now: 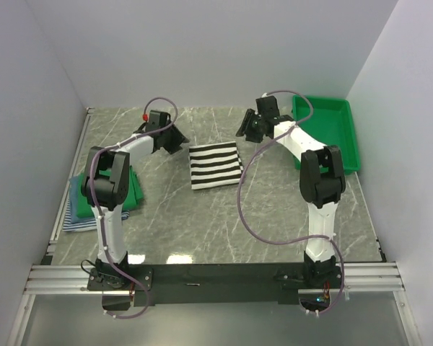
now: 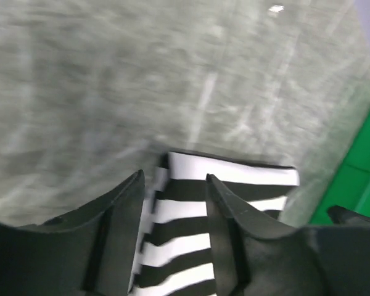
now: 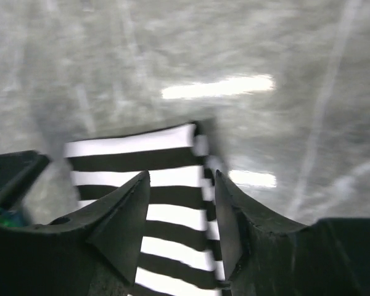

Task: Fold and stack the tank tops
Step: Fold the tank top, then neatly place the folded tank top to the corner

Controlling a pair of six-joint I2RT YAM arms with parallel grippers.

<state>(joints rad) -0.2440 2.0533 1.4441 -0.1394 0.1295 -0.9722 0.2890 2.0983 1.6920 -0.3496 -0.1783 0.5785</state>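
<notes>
My left arm [image 1: 108, 180] hides part of the soft pile [image 1: 78, 215] at the marbled tabletop's [image 1: 202, 223] left edge. Both wrist views are blurred. The striped tank top [image 1: 215, 165] lies folded square between my left pincer [image 1: 175, 138] and right pincer [image 1: 247, 124], both spread, empty.

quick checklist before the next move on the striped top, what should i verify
1. Striped top folded into a flat rectangle: ok.
2. Left claw open, nothing in it: ok.
3. Right claw open, nothing in it: ok.
4. Striped top placed on the stack: not ok, it lies apart from it.
5. Stack tidy enough to take another top: cannot tell, the left arm hides part of it.
</notes>
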